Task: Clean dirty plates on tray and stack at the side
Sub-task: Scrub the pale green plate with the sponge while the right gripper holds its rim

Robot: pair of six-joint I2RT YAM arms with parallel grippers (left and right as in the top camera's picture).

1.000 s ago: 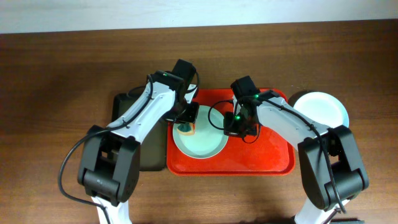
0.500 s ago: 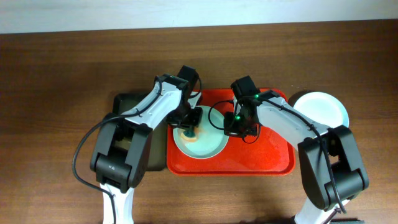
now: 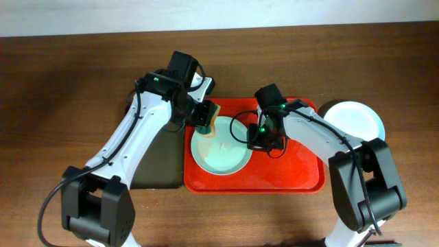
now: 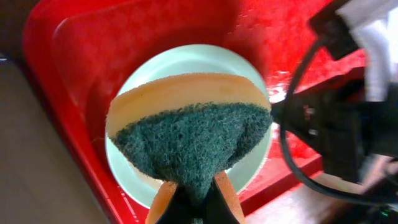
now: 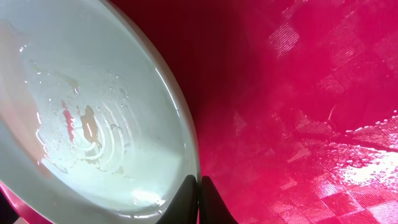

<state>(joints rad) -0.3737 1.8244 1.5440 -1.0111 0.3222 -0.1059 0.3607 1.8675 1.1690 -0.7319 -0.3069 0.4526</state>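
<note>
A pale mint plate (image 3: 221, 149) lies on the red tray (image 3: 295, 171), wet, with a small red smear (image 5: 65, 115) left on it. My left gripper (image 3: 204, 123) is shut on a green-and-yellow sponge (image 3: 209, 111) and holds it above the plate's far left rim. In the left wrist view the sponge (image 4: 189, 124) hangs over the plate (image 4: 186, 59). My right gripper (image 3: 256, 139) is shut on the plate's right rim; the right wrist view shows the fingers (image 5: 199, 199) pinching the rim (image 5: 180, 124). More plates (image 3: 353, 120) are stacked on the table to the right of the tray.
A narrow dark tray (image 3: 154, 161) lies against the red tray's left side, under my left arm. The red tray's floor (image 5: 298, 93) is wet. The brown table (image 3: 68, 103) surrounds everything; a pale wall runs along the far edge.
My left gripper has lifted the sponge off the plate and drawn back toward the tray's far left corner. The right gripper has stayed on the rim.
</note>
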